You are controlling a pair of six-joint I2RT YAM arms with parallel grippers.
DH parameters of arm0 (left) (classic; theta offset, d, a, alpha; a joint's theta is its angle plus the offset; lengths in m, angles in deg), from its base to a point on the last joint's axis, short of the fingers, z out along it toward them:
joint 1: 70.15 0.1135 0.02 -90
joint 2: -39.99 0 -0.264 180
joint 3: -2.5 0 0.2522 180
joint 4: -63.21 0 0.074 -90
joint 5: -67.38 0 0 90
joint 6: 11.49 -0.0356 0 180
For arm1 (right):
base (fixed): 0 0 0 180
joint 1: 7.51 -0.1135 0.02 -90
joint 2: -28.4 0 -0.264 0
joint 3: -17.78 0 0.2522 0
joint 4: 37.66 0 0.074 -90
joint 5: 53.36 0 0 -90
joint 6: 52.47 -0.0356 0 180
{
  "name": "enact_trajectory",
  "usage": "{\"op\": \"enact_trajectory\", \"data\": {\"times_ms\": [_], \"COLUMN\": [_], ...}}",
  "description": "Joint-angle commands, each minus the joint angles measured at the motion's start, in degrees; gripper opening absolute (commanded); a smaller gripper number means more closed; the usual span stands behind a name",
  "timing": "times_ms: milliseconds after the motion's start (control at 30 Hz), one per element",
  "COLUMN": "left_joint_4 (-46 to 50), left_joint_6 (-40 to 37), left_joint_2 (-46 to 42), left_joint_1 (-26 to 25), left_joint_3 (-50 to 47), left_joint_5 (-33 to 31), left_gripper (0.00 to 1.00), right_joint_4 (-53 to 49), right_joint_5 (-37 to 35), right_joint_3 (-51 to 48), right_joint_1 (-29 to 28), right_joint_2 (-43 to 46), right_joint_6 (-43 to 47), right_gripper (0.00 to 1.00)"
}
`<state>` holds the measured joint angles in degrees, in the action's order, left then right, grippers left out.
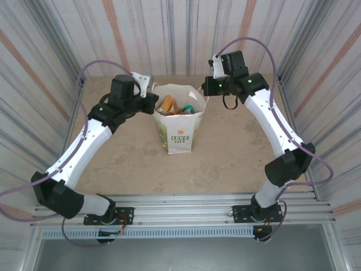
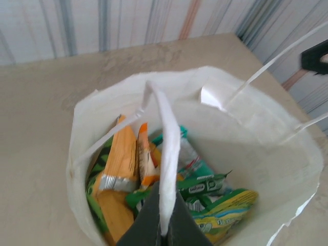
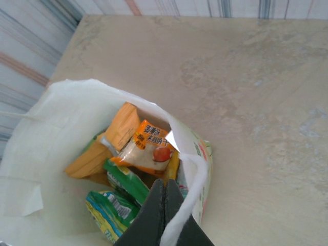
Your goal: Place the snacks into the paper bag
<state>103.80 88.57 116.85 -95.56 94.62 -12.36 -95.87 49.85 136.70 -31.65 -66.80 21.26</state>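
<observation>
Snacks (image 2: 128, 169), flat crinkly orange, green and teal packets, sit inside the upright white paper bag (image 1: 179, 135) on the beige surface (image 1: 237, 158), straight below both arms' jaws: left jaws pressed together on a thin white handle (image 2: 166, 133), right jaws pressed together on the opposite handle, equally near

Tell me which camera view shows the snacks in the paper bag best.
The left wrist view: it looks down into the open paper bag and shows the most snacks, orange, green and teal, though a handle crosses them. The right wrist view shows fewer packets. The top external view shows small coloured bits at the mouth.
</observation>
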Motion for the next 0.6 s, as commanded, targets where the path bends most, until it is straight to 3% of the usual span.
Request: {"op": "enact_trajectory", "data": {"times_ms": [0, 67, 133, 233, 433, 567], "left_joint_4": [-2.45, -1.76, -0.48, 1.77, 1.71, 1.21], "left_joint_6": [0.59, 0.32, 0.11, -0.05, 2.36, 1.29], "left_joint_2": [-4.76, -5.81, -6.44, -6.85, -11.51, -15.99], "left_joint_1": [0.51, 1.11, 2.08, 3.23, 3.7, 3.74], "left_joint_3": [-3.13, -3.74, -3.52, -2.28, -6.24, -11.0], "left_joint_5": [-1.89, -2.09, -1.93, -1.07, -2.64, -10.13], "left_gripper": [0.03, 0.14, 0.33, 0.47, 0.63, 0.72], "right_joint_4": [5.93, 6.23, 5.49, 4.49, 4.41, 6.08], "right_joint_5": [-1.24, -0.72, -1.4, -3.19, -4.51, -6.15], "right_joint_3": [-4.3, -5.14, -5.15, -5.25, -11.93, -20.66], "right_joint_1": [-1.26, -1.48, -1.43, -1.2, 2.43, 6.03], "right_joint_2": [5.34, 6.36, 7.32, 9.39, 15.34, 20.31], "right_joint_6": [-3.09, -3.66, -3.72, -2.84, -1.18, -0.31], "right_gripper": [0.02, 0.13, 0.3, 0.45, 0.54, 0.56]}}
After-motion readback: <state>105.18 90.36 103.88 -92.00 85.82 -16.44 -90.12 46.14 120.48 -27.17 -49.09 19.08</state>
